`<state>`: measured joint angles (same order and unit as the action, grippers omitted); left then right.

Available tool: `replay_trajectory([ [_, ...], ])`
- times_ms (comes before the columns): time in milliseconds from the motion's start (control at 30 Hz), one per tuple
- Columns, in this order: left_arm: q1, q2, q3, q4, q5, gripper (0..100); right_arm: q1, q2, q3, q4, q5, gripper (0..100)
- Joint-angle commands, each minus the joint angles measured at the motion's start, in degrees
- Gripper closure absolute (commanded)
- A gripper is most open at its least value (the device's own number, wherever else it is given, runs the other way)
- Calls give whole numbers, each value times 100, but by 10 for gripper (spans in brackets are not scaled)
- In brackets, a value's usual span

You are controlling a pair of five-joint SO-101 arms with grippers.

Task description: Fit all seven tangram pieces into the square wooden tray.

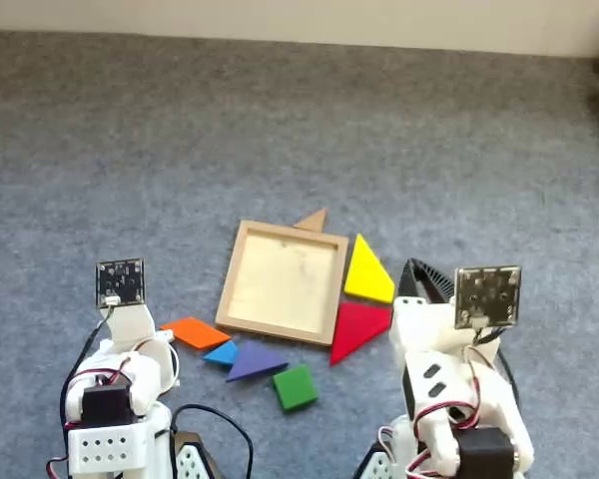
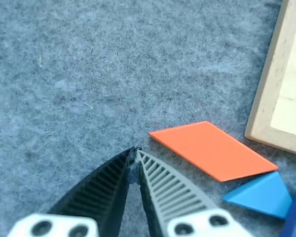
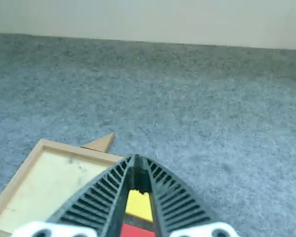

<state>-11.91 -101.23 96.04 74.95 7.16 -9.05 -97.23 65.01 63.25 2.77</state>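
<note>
Left jaws together, orange piece (image 2: 207, 150) beside tips; right jaws together near yellow piece (image 3: 139, 205).

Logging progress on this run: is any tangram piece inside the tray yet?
No, in the high view the tray is bare inside and all seven pieces lie outside it.

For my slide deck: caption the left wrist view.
Shut left tool over carpet beside orange parallelogram, blue triangle and wooden tray.

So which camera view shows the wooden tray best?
The high view: it shows the whole wooden tray. The left wrist view catches one stretch of rim; the right wrist view, part of its floor and rim.
</note>
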Motion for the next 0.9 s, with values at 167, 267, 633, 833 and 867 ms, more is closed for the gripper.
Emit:
replay_trajectory([
  [167,66,-303,110,26,-53,994,-84,3477,-2492,857,-79,995],
  [267,66,-303,110,26,-53,994,-84,4356,-2905,848,-62,994],
  [633,66,-303,110,26,-53,994,-92,6949,-3275,347,-26,988],
  [833,66,-303,110,26,-53,994,-110,7793,-3451,-84,299,988],
  [867,66,-303,110,26,-53,994,-163,7890,-3574,-84,651,988],
])
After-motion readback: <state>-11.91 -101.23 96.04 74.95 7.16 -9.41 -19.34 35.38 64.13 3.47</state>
